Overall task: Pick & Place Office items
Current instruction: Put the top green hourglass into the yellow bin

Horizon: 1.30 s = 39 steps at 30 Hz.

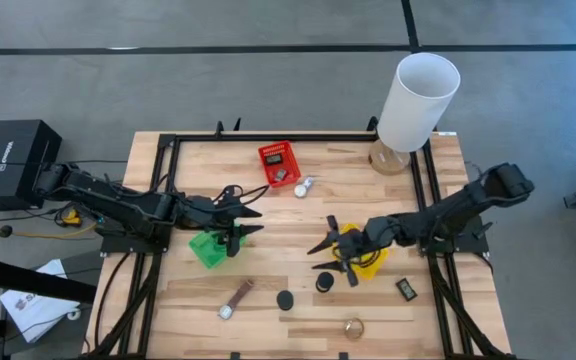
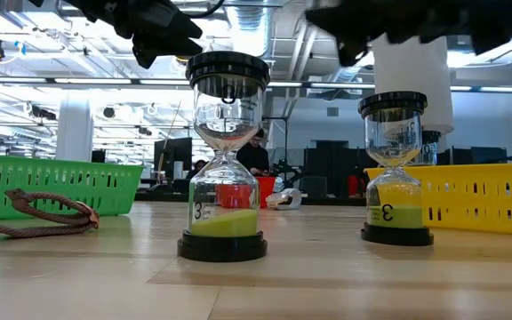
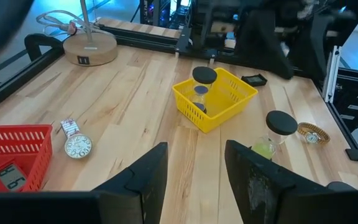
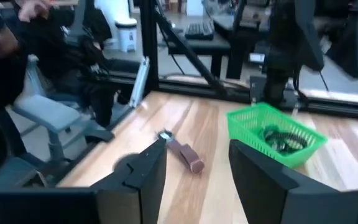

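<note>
Wooden table (image 1: 268, 300): both empty end effectors hover over baskets.

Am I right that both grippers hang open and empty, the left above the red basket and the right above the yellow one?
Not quite. The left gripper hangs open above the green basket, as the high view shows; the red basket sits farther back. The right gripper is open and empty by the yellow basket.

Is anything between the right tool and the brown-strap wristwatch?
Nothing visible: bare wood lies between the right tool and the brown-strap wristwatch. A black-capped sand timer stands close beside that line.
</note>
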Motion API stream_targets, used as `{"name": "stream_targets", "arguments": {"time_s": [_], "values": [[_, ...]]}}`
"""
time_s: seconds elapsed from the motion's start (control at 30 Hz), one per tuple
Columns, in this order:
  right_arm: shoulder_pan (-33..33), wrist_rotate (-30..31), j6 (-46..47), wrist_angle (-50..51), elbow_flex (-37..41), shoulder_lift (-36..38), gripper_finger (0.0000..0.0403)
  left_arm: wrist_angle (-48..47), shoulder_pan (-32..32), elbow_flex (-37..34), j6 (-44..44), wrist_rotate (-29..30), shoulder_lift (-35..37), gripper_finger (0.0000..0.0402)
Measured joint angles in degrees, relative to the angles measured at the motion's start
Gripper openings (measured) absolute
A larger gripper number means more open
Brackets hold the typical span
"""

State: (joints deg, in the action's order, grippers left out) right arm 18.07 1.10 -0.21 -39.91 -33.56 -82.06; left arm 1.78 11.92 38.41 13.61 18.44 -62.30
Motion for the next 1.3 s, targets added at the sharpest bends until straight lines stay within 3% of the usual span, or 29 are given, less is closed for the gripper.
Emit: {"name": "stream_targets", "arguments": {"time_s": [0.3,0.4,0.53,0.87,1.3], "values": [[-0.9,-2.9,2.9,0.7,-8.6,-8.8,0.0207,0.0,0.0,0.0,-3.3,-0.2,0.0,0.0155],[-0.1,-7.3,-1.0,1.9,-11.8,-9.8,0.0228,0.0,0.0,0.0,-3.3,-0.2,0.0,0.0155],[0.8,-7.4,-4.9,9.1,-13.7,-9.5,0.0244,-0.1,0.0,0.0,-3.3,-0.2,0.0,0.0155],[0.7,-7.2,1.9,18.3,-13.7,-9.3,0.0245,-0.1,0.0,0.0,-3.3,-0.1,0.0,0.0155],[2.2,-7.3,1.3,21.5,-13.7,-10.8,0.0245,0.0,0.0,0.0,-3.1,0.1,0.0,0.0155]]}}
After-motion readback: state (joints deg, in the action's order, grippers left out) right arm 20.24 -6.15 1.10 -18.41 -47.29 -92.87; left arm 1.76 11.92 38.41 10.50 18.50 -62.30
